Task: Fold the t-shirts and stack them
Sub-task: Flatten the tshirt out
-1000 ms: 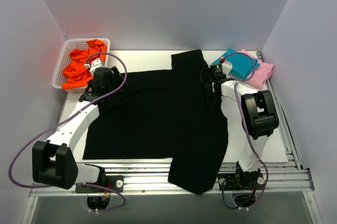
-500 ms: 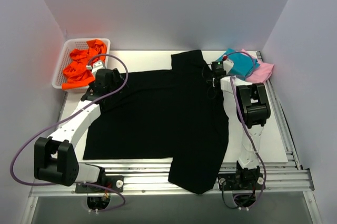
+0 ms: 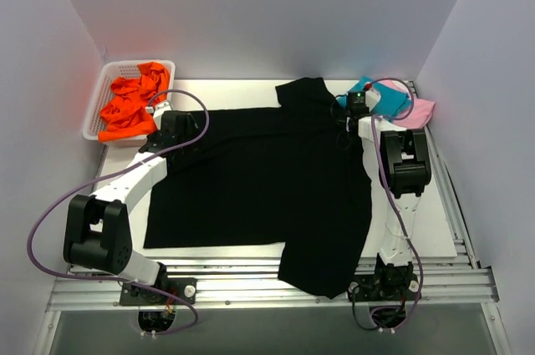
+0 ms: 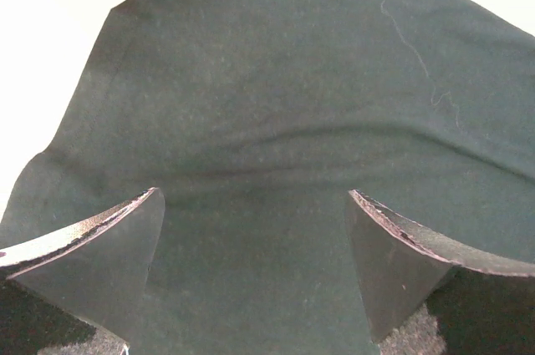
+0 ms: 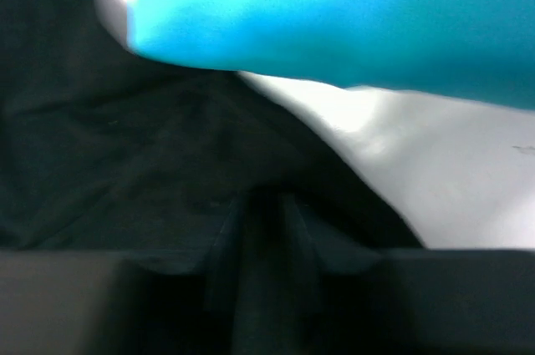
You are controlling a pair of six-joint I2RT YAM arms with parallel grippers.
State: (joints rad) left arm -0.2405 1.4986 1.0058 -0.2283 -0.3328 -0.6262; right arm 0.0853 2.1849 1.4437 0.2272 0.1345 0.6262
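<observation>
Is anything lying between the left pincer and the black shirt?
Nothing visible does. The left pincer hangs open right over the black shirt, and only bare cloth shows in its gap.

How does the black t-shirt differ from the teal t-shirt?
The black t-shirt is large and spread over most of the table; the teal t-shirt looks small, bunched at the far right corner. The black one overhangs the near edge; the teal one does not. Both are plain cloth.

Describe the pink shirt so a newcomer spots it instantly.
On the table, go to the far right corner, past the large black shirt. Two folded shirts sit there; the pink shirt is the lower one, peeking out rightward from under the teal shirt.
</observation>
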